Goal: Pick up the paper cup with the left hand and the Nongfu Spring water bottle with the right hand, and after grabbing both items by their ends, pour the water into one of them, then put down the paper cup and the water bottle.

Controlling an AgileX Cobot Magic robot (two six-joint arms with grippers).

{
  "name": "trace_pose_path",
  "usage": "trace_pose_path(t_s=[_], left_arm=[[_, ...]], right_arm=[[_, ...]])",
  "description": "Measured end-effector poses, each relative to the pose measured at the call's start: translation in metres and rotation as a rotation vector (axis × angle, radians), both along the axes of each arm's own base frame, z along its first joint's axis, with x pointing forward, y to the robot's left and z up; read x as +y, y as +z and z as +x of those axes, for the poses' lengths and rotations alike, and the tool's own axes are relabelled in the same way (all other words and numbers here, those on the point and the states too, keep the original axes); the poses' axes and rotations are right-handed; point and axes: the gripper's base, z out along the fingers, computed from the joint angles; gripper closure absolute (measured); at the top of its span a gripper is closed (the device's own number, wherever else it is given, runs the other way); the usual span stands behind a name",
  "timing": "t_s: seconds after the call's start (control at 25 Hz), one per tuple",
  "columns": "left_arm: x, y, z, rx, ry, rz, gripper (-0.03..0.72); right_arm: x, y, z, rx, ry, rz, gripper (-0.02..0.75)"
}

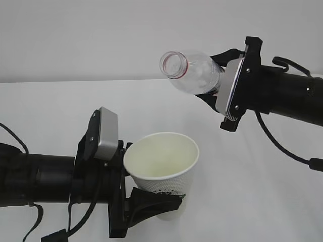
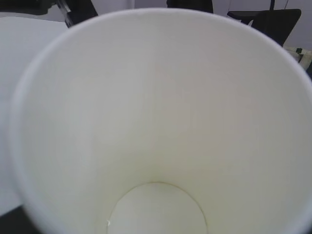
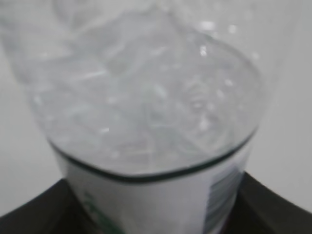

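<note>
The paper cup (image 1: 162,166), empty, sits pinched low in the left claw (image 1: 146,199), mouth tilted up. Beyond and above, the right claw (image 1: 214,83) pinches the bottle (image 1: 192,73) near horizontal; its mouth isn't over the cup, so water could spill onto the counter (image 1: 50,111).

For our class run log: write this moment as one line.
left claw: holds paper cup | right claw: holds tilted water bottle | pour: none visible

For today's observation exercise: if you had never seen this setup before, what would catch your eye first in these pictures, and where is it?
First, the open-mouthed Nongfu Spring water bottle, held almost on its side high up at upper right by the right hand, its mouth pointing left. Below it, at lower centre, the paper cup is tilted up toward the bottle in the left hand. The left wrist view shows the cup's cream inside looking dry, with no stream visible.
</note>
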Motion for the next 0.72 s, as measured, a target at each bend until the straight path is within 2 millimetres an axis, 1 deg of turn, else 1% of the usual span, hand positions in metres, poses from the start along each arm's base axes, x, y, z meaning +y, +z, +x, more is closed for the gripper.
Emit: trace_pose_path(t_s=[0.36,0.72], left_arm=[[0.001,0.001,0.005,0.008,0.054,-0.016,0.151],[0.007,0.001,0.011,0.005,0.085,-0.016,0.151]], right_arm=[[0.000,0.005,0.002,-0.073,-0.009,0.007,0.267],[-0.001,0.006,0.003,-0.108,-0.015,-0.021,0.267]])
